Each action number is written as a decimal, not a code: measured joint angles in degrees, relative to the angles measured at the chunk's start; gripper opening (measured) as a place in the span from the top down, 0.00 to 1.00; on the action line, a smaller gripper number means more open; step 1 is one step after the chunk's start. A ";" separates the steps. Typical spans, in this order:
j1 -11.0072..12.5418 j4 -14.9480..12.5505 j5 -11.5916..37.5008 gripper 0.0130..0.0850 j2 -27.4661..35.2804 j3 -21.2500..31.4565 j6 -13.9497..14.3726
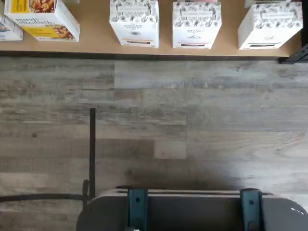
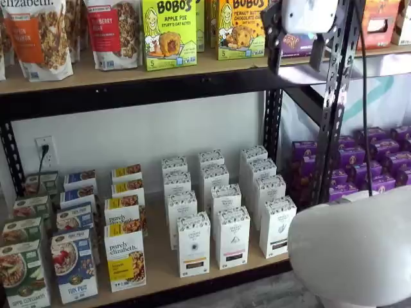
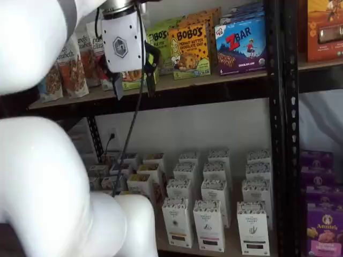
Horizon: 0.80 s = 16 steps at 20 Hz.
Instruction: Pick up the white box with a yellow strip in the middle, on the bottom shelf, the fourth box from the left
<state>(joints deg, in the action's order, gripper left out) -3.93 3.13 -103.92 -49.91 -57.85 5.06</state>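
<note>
White box stands unobstructed; tool fingertips blurred, spread apart.

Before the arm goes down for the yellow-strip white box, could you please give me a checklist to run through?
1. The gripper is open with nothing between its fingers: ok.
2. The white box stands upright at the front of the bottom shelf: ok.
3. There are gaps on both sides of the white box: ok.
4. The gripper is level with the white box: not ok, it hangs by the upper shelf.
</note>
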 joint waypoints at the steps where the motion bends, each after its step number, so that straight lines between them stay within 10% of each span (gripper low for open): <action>1: -0.53 -0.05 1.20 0.00 0.00 1.35 0.45; 16: -8.91 -2.27 22.39 0.00 1.53 20.93 8.25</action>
<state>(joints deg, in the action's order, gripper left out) -12.84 0.86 -81.52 -48.38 -36.92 13.32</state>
